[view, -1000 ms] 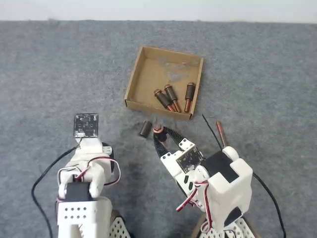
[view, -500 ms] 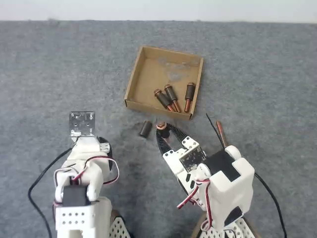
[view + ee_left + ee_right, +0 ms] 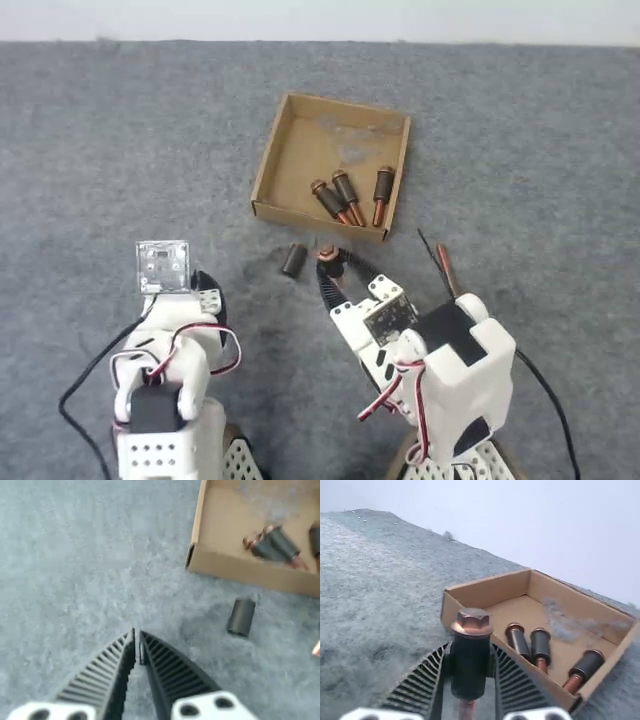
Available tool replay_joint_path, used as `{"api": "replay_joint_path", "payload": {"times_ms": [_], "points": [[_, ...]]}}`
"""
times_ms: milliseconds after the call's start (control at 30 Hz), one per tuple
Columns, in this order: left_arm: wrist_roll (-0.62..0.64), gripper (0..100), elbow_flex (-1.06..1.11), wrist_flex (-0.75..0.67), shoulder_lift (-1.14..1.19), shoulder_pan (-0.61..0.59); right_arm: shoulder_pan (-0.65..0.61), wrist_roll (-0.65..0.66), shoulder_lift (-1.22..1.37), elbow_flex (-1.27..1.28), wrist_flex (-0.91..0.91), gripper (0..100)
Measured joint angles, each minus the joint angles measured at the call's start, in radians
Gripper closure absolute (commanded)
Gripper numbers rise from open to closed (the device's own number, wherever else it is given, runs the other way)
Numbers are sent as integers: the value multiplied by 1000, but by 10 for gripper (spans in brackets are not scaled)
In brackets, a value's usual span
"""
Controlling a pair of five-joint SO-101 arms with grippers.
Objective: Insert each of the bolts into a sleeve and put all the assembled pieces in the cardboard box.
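Observation:
The cardboard box lies on the grey carpet with three bolt-in-sleeve pieces inside. My right gripper is shut on a black sleeve with a copper bolt head sticking out of it, held upright just in front of the box's near wall. In the high view this held piece hangs close to the box's front edge. A loose black sleeve lies on the carpet beside it. My left gripper is shut on nothing, low over the carpet, short of the loose sleeve.
A loose copper bolt lies on the carpet right of the right arm, next to a black cable. The left arm stands at the lower left. Open carpet stretches left of the box.
My right gripper has edged a little toward the box with the piece in it. The left wrist has drawn back and shifted slightly.

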Motion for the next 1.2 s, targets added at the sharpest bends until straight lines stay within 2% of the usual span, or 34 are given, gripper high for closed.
{"api": "replay_joint_path", "payload": {"times_ms": [200,400,767,1200], "points": [[0,989,94,-126,-3,-2,92,0,-66,-14,-15,992],[0,989,95,-143,-5,0,114,0,-180,-71,43,992],[0,989,95,-143,-5,0,215,0,-381,-358,644,992],[0,989,95,-143,-5,0,213,0,-400,-687,1300,992]]}}
